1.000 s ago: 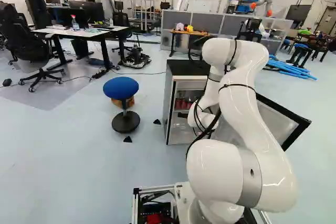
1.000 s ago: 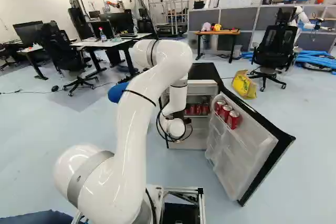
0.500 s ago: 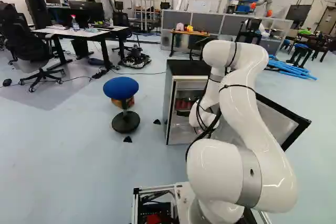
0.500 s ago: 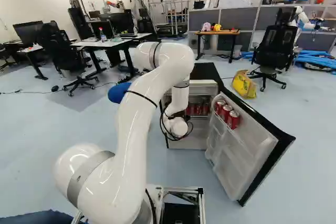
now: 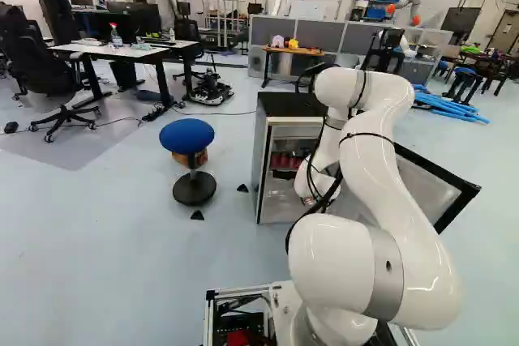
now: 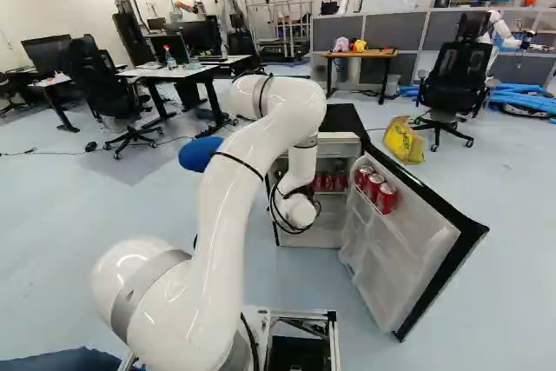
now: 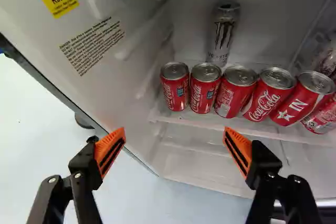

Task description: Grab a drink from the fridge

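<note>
One gripper [image 7: 175, 142], fingers spread wide and empty, faced red cans [image 7: 203, 92], one row, on the fridge shelf [image 7: 202, 123], their tight spacing risking a neighbour toppled by an entering finger.

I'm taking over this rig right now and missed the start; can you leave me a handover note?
Gripper: open, holding nothing, facing the shelf.
Drinks: a row of red cans on the fridge shelf, a taller can behind; three more red cans in the door.
Done: door open.
Left: close on one can, take it out.
</note>
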